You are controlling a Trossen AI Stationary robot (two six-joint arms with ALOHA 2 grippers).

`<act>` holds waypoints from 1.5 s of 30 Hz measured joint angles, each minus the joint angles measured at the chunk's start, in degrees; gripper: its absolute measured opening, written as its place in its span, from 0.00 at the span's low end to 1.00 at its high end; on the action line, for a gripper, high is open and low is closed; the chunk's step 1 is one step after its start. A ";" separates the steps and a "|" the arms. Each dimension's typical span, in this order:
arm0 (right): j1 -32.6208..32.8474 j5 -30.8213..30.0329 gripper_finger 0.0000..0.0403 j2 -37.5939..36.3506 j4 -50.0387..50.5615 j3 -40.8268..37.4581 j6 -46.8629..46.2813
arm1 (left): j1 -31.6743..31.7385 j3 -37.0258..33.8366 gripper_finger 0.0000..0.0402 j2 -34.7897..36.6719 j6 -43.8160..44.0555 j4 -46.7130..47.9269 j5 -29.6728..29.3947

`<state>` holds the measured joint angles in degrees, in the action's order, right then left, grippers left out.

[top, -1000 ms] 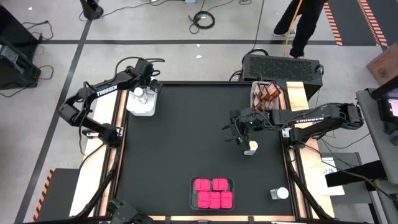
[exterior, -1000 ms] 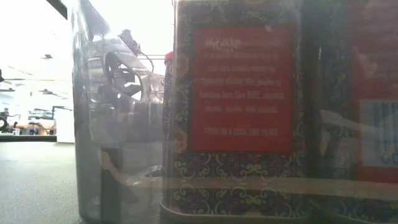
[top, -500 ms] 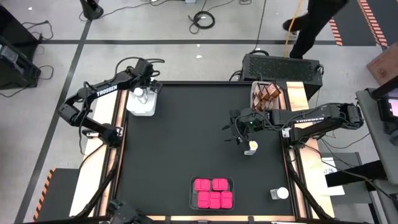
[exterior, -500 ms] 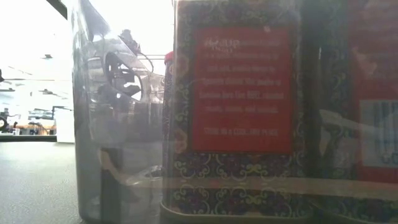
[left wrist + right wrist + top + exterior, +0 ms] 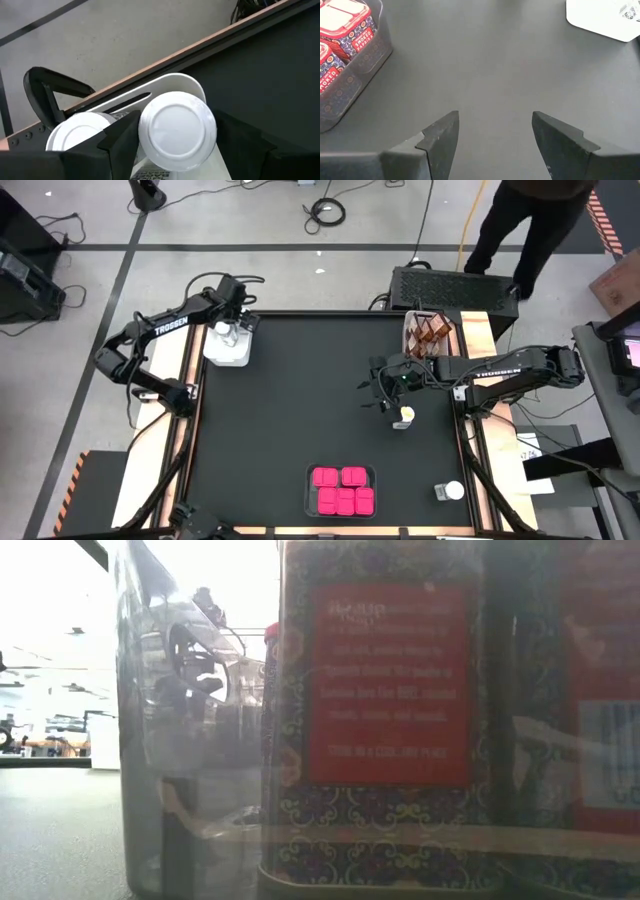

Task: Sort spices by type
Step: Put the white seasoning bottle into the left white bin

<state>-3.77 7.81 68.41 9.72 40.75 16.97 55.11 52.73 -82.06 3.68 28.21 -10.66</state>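
Observation:
My left gripper (image 5: pixel 230 332) is at the table's far left corner, over a white tray (image 5: pixel 228 352). It is shut on a clear jar with a round white lid (image 5: pixel 177 129). A second white-lidded jar (image 5: pixel 80 134) stands beside it in that tray. My right gripper (image 5: pixel 380 387) hangs open over bare table right of centre; nothing is between its fingers (image 5: pixel 495 135). A white-lidded jar (image 5: pixel 403 417) stands just near-side of it, and another (image 5: pixel 452 491) by the near right corner. Several pink boxes (image 5: pixel 343 490) fill a clear tray. Brown jars (image 5: pixel 428 332) sit in a tray at the far right. My left gripper has the white-lidded jar between its two fingers (image 5: pixel 120 140), which lie against the jar's sides just below the lid (image 5: pixel 150 150). The fingers come from above, and the jar stands upright over the white tray. Its base is hidden, so whether it rests in the tray cannot be told.
The low view is blocked by the clear tray wall (image 5: pixel 150 740) and a pink box's red label (image 5: pixel 390 680). A black box (image 5: pixel 455 283) sits beyond the far edge, with a person (image 5: pixel 530 220) standing behind it. The table's middle (image 5: pixel 300 390) is bare black surface.
Neither arm and none of the spices has moved. The person beyond the far edge has stepped toward the right.

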 joint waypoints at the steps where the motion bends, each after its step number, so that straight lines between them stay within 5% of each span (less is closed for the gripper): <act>1: 0.02 0.00 0.61 -0.01 0.00 0.00 0.01 | 0.00 0.00 0.61 0.19 -0.08 -0.10 0.00; 20: 0.07 -0.09 0.61 -0.01 -0.02 0.00 0.18 | -2.75 8.26 0.61 7.32 -1.45 2.05 2.71; 35: 0.14 -0.23 0.61 -6.95 2.55 2.41 -5.36 | -29.96 8.24 0.61 9.75 -3.91 -14.43 10.52; 41: 3.28 0.08 0.61 -10.14 14.23 7.11 -15.97 | -39.58 8.22 0.61 5.97 -6.12 -22.37 10.60; 45: 9.05 5.56 0.61 -11.84 24.50 9.99 -22.39 | -43.90 8.21 0.61 0.78 -6.14 -27.46 10.60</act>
<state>5.28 13.37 56.57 34.22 50.74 -5.42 11.21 60.94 -81.28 -2.46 0.76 -0.05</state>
